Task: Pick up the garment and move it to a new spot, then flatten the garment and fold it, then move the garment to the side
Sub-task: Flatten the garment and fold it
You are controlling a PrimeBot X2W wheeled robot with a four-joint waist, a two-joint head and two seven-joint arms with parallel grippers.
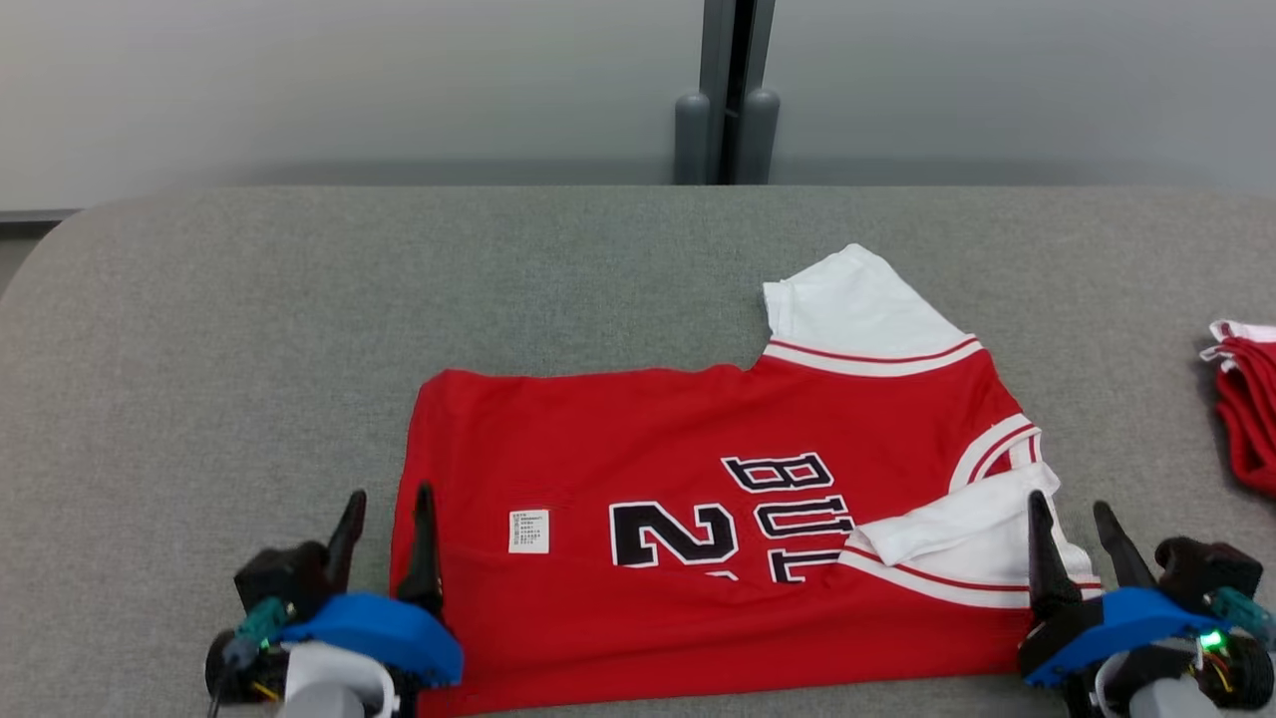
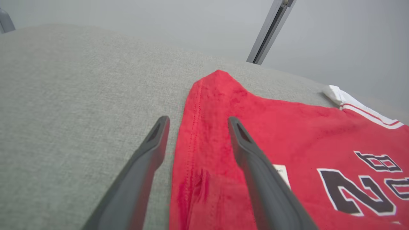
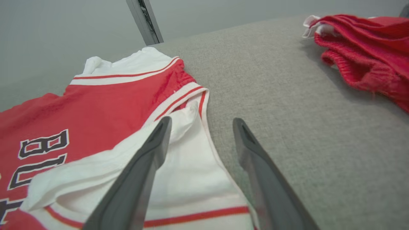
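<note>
Shirt [image 1: 598,429] lies almost flat. Your left hand [image 1: 391,494] and right hand [image 1: 1069,501], both spread, straddle its side edges, so pinch both evenly.

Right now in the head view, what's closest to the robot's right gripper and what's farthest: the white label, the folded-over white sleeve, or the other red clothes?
1. folded-over white sleeve: right at the right gripper.
2. other red clothes: farther off, on its right.
3. white label: far left on the jersey, beside the left gripper.

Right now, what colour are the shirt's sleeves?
The sleeves are white with red stripes, clearest in right wrist view.
</note>
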